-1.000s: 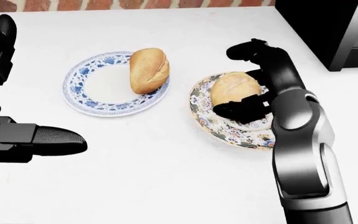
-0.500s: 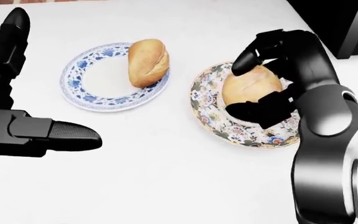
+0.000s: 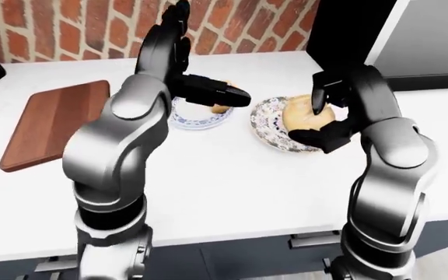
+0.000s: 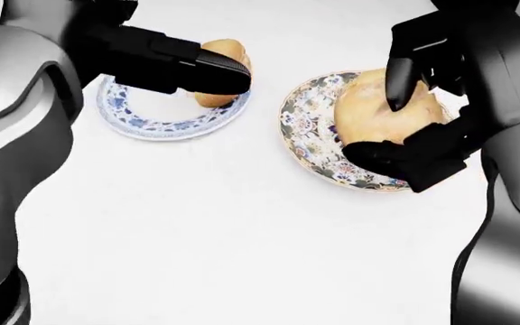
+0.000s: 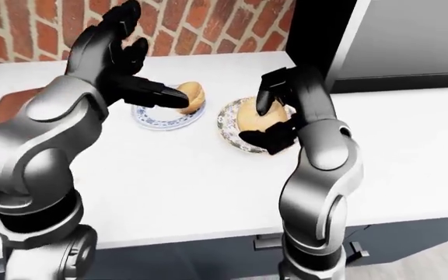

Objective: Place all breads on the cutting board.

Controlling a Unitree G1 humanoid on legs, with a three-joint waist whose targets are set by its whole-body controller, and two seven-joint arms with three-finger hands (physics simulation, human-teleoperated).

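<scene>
A round bread roll (image 4: 382, 112) above the floral plate (image 4: 307, 145) is grasped by the right hand's fingers (image 4: 402, 81). Left of that plate, a second roll (image 5: 191, 95) rests on a blue plate (image 4: 147, 122) beneath the left hand (image 4: 174, 64), fingers released. The cutting board (image 3: 53, 122), farther left on the surface (image 3: 232, 181), carries no bread; both placements are left to do.

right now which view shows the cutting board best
The left-eye view: the cutting board lies whole on the counter's left there. The right-eye view shows only a corner behind the left arm, and the head view misses it.
</scene>
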